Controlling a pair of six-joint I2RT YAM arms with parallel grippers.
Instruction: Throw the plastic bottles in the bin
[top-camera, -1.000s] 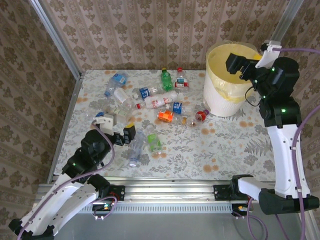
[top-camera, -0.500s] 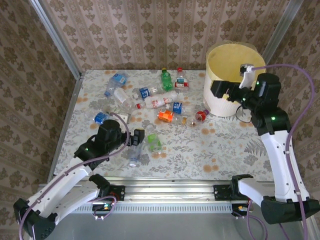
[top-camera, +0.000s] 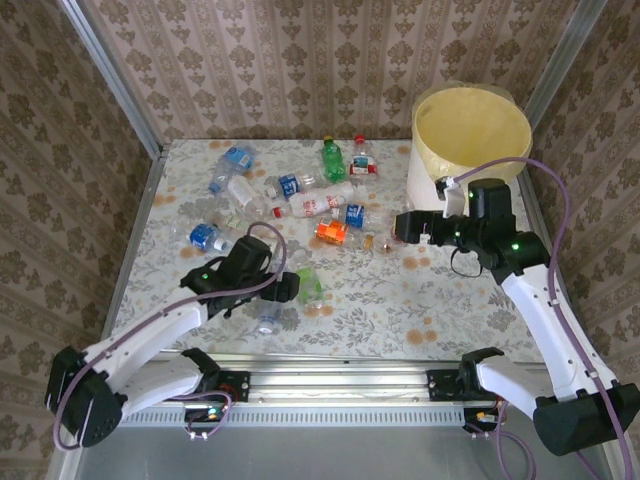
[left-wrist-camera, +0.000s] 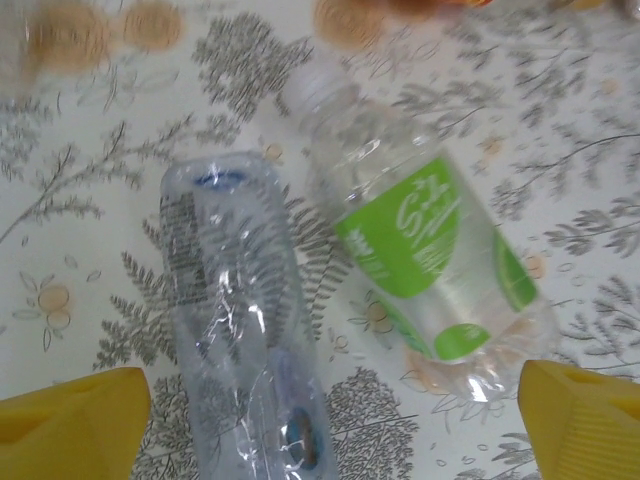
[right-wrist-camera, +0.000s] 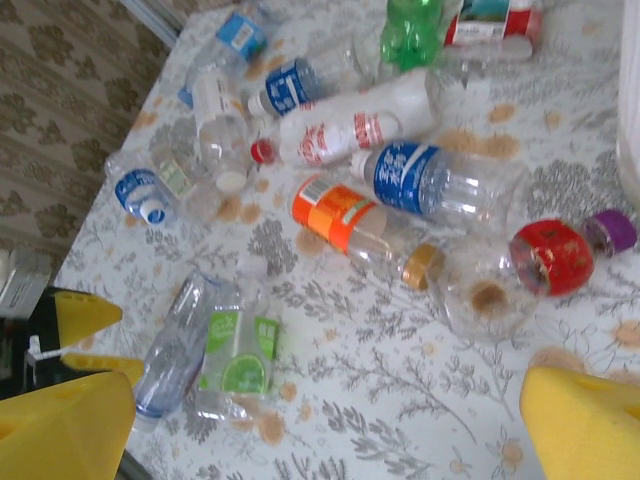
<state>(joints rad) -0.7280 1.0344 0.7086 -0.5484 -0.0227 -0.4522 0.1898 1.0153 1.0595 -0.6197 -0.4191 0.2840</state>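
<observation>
Most of the bottles lie scattered across the upper middle of the table (top-camera: 450, 300) in the overhead view. None of them looks to be in either arm's hold, so this reads as the reaching step before two fresh picks. The bin (top-camera: 425, 190) stands at the upper right, its yellow liner open.

The left gripper (top-camera: 284, 290) hangs low over a pair lying side by side at lower centre. In its wrist view the left gripper (left-wrist-camera: 330, 430) is spread wide and empty, with a yellow tip at each bottom corner. The clear bottle (left-wrist-camera: 245, 320) sits between those tips on the left and the green-label bottle (left-wrist-camera: 430, 270) on the right. I'd say the span takes in both, so it needs to shift over one, probably across that bottle's middle, then drop and close.

The right gripper (top-camera: 405, 227) sits just left of the bin's foot. From its wrist view it too is splayed wide with nothing in it (right-wrist-camera: 320, 430), looking over the heap. The red-label bottle (right-wrist-camera: 545, 255) at right of that frame and the orange-label bottle (right-wrist-camera: 345, 215) at centre look nearest. It would need to pick one, line up across its body and come down. These thin bottles may roll or squash under the squeeze.
</observation>
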